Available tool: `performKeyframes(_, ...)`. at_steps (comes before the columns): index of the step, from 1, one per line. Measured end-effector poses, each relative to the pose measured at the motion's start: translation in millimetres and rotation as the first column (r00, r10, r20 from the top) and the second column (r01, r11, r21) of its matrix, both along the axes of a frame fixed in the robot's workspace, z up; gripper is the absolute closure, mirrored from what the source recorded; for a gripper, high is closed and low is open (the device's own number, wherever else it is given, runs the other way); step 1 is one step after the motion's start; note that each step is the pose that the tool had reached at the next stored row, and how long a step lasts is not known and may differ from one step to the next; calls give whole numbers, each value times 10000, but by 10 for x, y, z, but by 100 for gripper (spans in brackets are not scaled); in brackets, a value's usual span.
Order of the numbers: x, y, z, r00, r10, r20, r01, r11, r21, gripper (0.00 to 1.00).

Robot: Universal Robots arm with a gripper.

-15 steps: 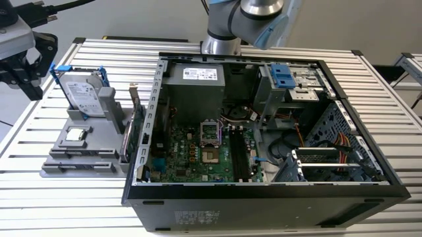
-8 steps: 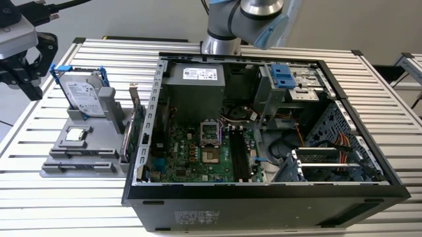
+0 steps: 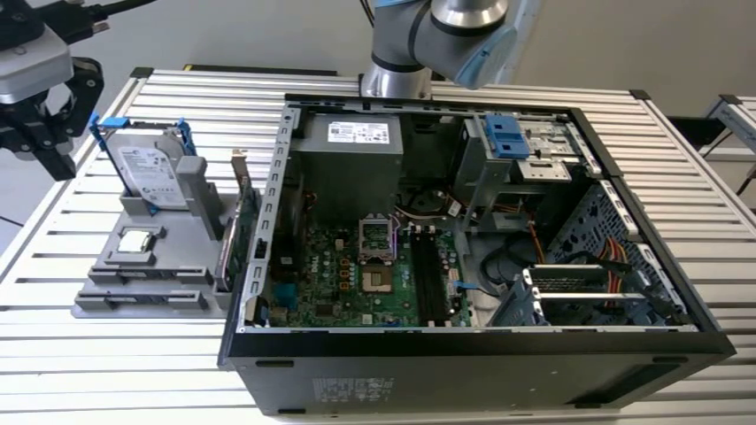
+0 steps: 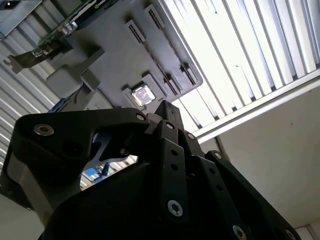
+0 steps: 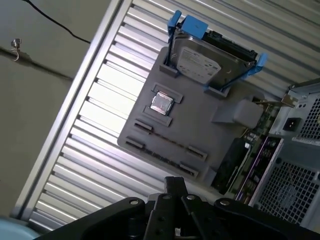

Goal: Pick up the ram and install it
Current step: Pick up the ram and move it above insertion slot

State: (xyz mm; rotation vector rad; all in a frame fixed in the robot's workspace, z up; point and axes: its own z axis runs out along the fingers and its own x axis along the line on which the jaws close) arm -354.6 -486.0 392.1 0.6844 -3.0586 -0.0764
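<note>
Ram shows in the first wrist view as a thin dark strip set on edge in the grey holder, between two of its small end blocks; it is not in my grip. In the exterior view that holder lies on the slatted table at the exterior view's left, just beside the open computer case, and there the strip is too fine for me to make out. My gripper hangs at the exterior view's upper left, above and apart from the holder, close to the hard drive that stands upright in its blue carrier at the holder's far end. My gripper is closed; both wrist views show its black linkage from behind, and nothing is visibly clamped in it. The square silver chip rests in its recess on the holder, near the ram, and shows in both wrist views. The green card with its metal bracket stands on edge between the holder and the case wall. Only the exterior view looks into the case: the motherboard lies flat on its floor, with the long black slots running beside the processor socket, well apart from the ram.
</note>
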Motion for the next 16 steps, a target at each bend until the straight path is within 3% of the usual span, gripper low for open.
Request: performKeyframes(16,-1,0,0,9962,873,0,-873,9962,0,100)
